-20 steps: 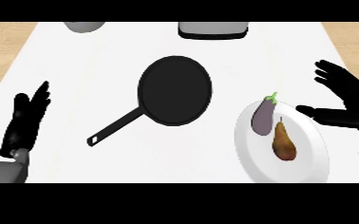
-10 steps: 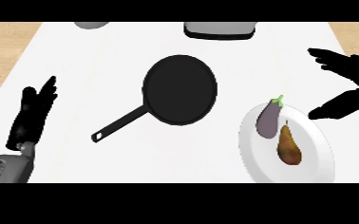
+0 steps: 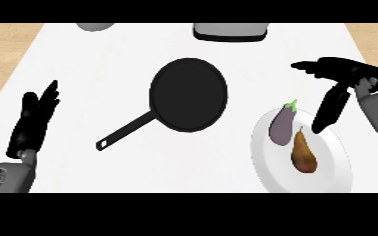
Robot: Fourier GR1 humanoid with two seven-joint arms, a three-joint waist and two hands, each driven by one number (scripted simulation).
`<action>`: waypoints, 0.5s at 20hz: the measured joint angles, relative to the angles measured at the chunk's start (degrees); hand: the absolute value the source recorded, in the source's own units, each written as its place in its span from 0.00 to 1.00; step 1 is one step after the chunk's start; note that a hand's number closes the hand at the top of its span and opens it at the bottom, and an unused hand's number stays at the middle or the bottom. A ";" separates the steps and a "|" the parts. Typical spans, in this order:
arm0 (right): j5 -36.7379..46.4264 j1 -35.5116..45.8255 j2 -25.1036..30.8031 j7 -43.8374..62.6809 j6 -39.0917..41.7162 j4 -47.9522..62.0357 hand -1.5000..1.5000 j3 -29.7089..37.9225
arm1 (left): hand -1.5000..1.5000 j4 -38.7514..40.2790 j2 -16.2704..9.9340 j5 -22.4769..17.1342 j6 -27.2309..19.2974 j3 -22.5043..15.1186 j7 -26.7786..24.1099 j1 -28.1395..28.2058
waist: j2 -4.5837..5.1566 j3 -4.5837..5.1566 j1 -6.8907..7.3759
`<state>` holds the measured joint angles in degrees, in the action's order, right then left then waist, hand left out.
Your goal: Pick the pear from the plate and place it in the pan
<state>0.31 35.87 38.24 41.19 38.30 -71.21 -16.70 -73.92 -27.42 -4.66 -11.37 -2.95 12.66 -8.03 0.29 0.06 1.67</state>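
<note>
Head view cuts off two grey things at the far edge of the counter: a rounded one at the left and a wider, boxy one near the middle, neither clear enough to name. My right hand is open above the plate's far right rim, fingers spread, thumb pointing down and covering a bit of that rim. My left hand rests open at the left edge. An eggplant lies just beside the pear, brown and narrow-topped, on the plate. The black pan sits apart, handle toward me.
</note>
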 measured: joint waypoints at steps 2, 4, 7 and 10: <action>1.00 0.41 -1.71 1.10 1.18 0.63 0.00 -1.74 | 0.50 -0.46 0.79 0.64 -0.51 -0.29 -0.01 0.84 | -0.10 -0.01 -0.32; 1.56 0.31 -3.00 2.05 2.34 1.37 0.00 -2.69 | 0.50 -2.05 0.53 0.83 -0.51 0.14 0.79 1.78 | -0.19 -0.03 -0.56; 2.96 0.03 -4.48 2.64 3.75 2.17 0.00 -2.84 | 0.50 -2.45 0.59 1.18 0.03 1.20 1.05 2.23 | -0.23 -0.05 -0.96; 4.87 -3.02 -5.23 2.95 4.09 -0.14 0.00 -2.84 | 0.50 -1.32 0.62 1.38 1.23 2.53 0.70 1.77 | -0.29 -0.04 -1.38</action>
<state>5.18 32.84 33.01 44.14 42.39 -71.34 -19.54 -75.24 -26.80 -3.27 -10.13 -0.43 13.36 -6.26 0.00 0.02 0.29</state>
